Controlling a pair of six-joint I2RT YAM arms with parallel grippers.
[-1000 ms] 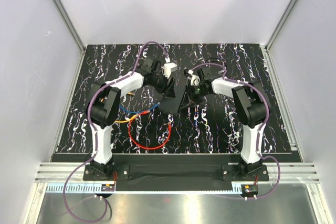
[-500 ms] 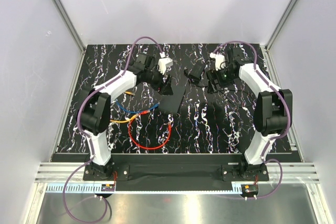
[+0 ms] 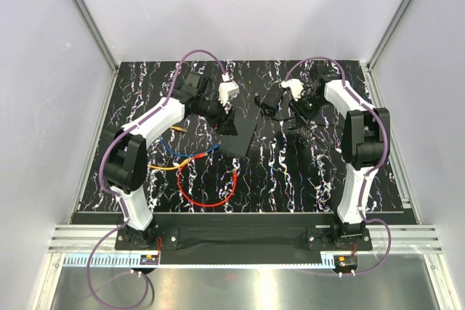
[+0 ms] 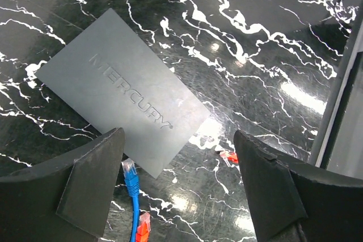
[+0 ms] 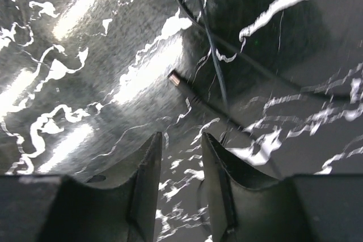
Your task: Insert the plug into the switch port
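Across the black marbled worktop (image 3: 305, 179), the flat switch box (image 4: 125, 103) lies just ahead of the left gripper (image 4: 178, 137), whose jaws stand wide apart with nothing between them. I can't make out the switch port on its edge. The right gripper (image 5: 181, 137) hovers above the worktop, its jaws parted only narrowly and empty. The small metal-tipped plug (image 5: 176, 79) on its thin black cord (image 5: 215, 66) lies just beyond its fingertips. It looks to me like the reach-for-the-plug step. Next the right gripper needs to descend, straddle the plug behind its tip, and close.
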